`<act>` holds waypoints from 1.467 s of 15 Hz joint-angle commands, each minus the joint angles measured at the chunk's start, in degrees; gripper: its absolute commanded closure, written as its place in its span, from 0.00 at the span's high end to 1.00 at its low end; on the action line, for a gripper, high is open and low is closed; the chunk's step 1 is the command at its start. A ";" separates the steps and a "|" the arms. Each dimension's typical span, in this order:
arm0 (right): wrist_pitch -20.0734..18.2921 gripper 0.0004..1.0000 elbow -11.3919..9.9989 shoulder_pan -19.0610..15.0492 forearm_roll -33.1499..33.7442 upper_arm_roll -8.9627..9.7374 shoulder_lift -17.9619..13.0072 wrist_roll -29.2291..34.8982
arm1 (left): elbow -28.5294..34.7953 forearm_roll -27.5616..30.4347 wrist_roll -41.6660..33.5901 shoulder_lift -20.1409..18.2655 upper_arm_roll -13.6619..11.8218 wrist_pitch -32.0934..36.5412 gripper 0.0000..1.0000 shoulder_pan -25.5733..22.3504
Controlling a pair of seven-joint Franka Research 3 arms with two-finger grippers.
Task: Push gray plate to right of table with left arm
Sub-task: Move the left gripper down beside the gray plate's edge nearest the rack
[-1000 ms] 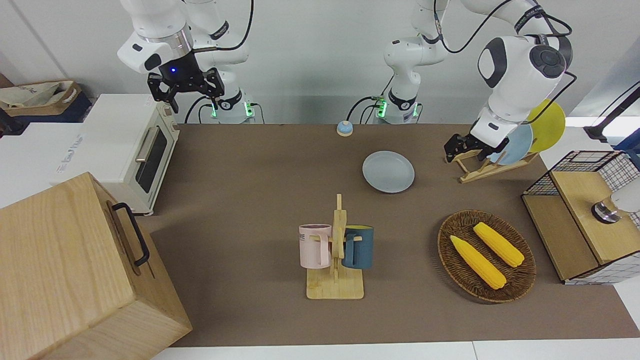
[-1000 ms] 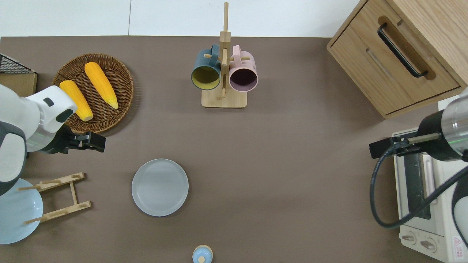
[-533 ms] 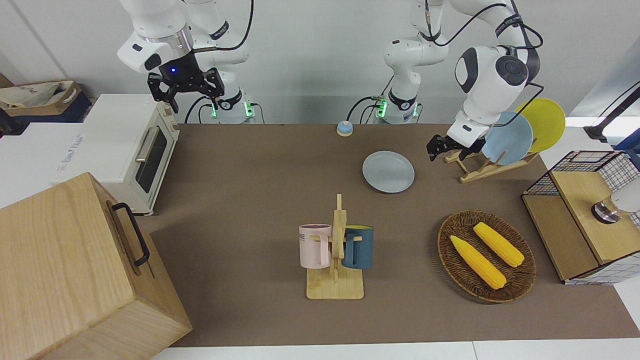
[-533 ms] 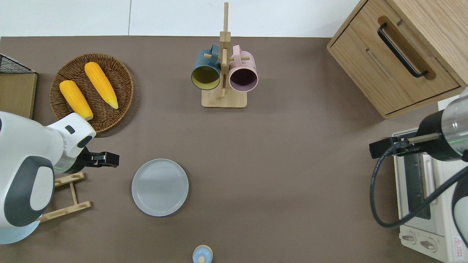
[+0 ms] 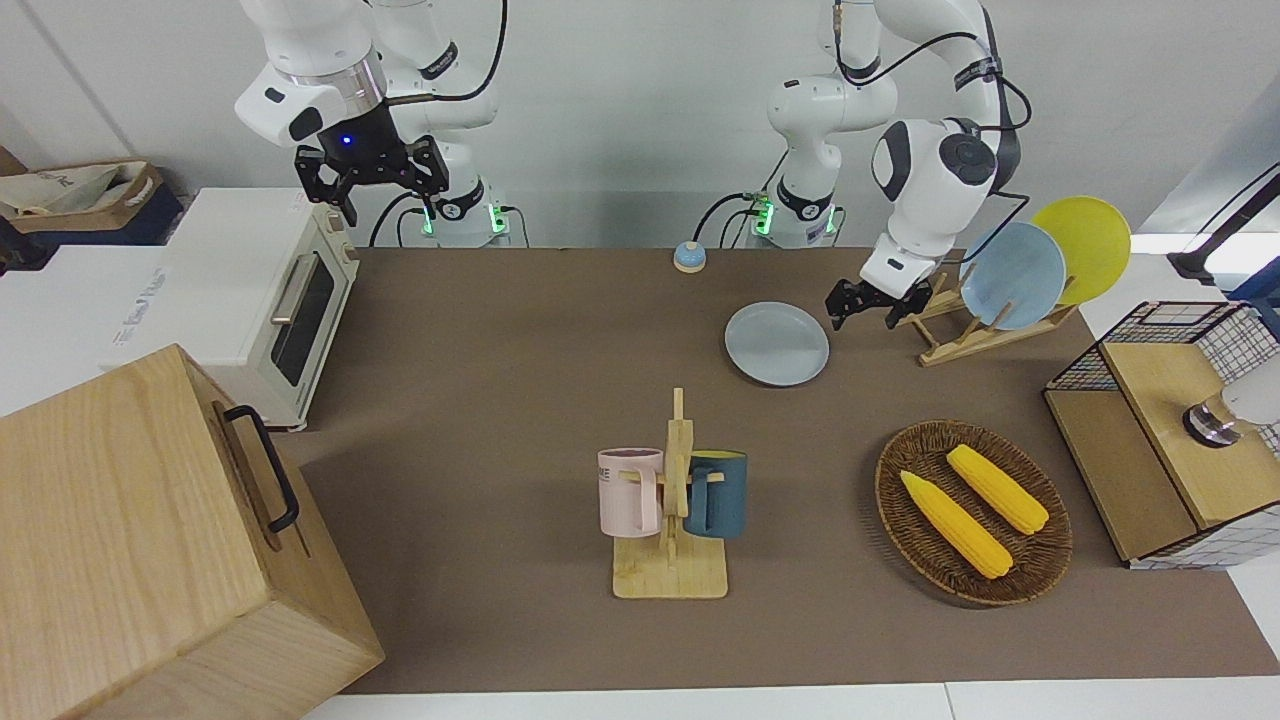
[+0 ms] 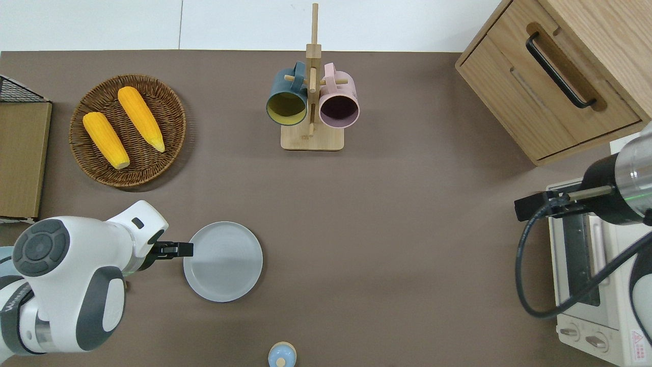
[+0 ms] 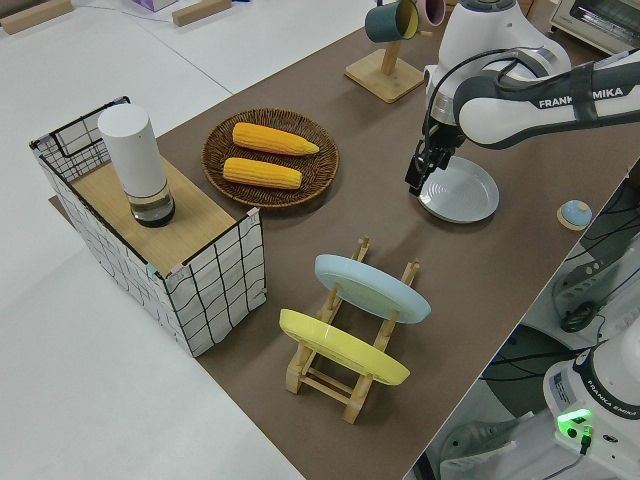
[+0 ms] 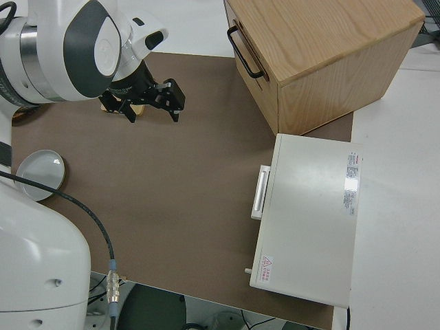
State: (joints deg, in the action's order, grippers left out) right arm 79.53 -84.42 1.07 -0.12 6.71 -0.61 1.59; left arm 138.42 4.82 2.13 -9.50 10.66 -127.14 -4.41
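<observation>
Left claw point(image 6: 184, 250), fingers wide open and empty, sits low at the gray plate's point(image 6: 224, 262) rim on the desk point(image 6: 407, 204); right arm parked.

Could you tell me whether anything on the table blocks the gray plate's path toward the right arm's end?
Nothing visible does: bare table runs from the gray plate to the toaster oven. The left gripper is at the plate's rim on the left arm's side.
</observation>
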 commanded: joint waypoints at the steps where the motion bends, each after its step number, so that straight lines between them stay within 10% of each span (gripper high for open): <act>1: -0.69 0.98 0.22 -1.16 -0.59 0.76 -0.36 -0.01 | 7.12 0.99 0.42 -2.80 0.32 -6.97 1.00 0.90; 15: -0.69 0.98 0.22 -1.16 -0.59 0.85 -0.36 0.08 | 12.84 1.16 4.64 1.50 1.29 -19.64 0.96 4.15; 22: -0.69 0.98 0.22 -1.16 -0.59 0.76 -0.36 -0.01 | 12.84 1.16 4.64 2.03 1.29 -19.73 0.11 4.24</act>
State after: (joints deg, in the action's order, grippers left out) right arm 79.53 -84.42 1.07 -0.12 6.71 -0.61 1.59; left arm 150.28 4.94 6.34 -7.34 12.29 -145.24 -0.93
